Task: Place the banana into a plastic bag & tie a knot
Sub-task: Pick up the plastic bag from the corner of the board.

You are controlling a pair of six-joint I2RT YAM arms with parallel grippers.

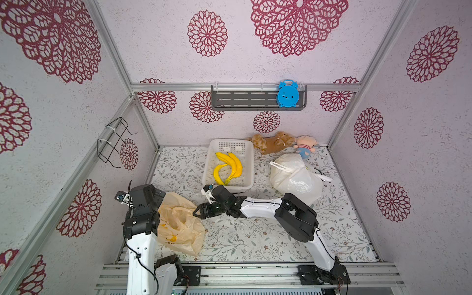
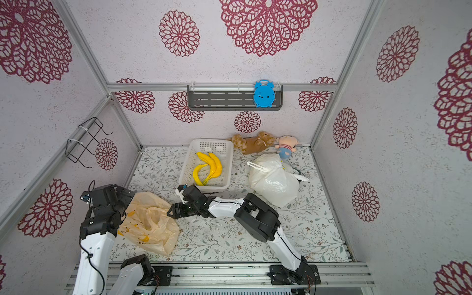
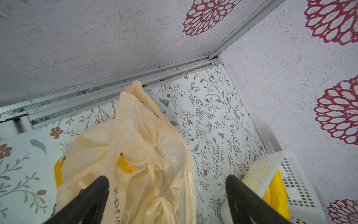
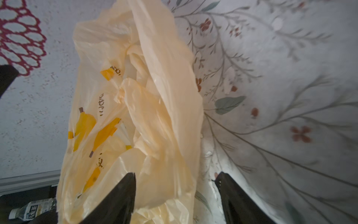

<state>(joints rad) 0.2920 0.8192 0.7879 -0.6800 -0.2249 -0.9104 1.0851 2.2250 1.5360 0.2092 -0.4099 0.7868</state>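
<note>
- Hovering over the crumpled pale-yellow plastic bag [image 1: 180,224] printed with banana pictures, the left gripper [image 3: 167,177] has its fingers [image 3: 93,195] spread wide and holds nothing. Loose bag film lies between them.
- At the bag's edge facing the table's middle sits the right gripper [image 4: 176,173], fingers [image 4: 120,195] parted and not pinching. A raised fold of film runs up between them, closer to one finger. Whether it touches that finger, I cannot tell.
- Judgement: both sets of fingers flank the bag because its mouth lies collapsed and needs pulling apart before anything goes in.
- The bunch of yellow bananas [image 1: 237,167] lies in the white perforated plastic basket [image 1: 213,153], just beyond the right fingers and apart from the bag. In the left wrist view the basket sits just outside one left finger.
- Judgement: the task is early. No fruit shows inside the bag, though its folds hide much, and there is no knot.
- Risk, as judged: the thin film may slip, or a pinch may catch both layers together and leave the mouth shut.
</note>
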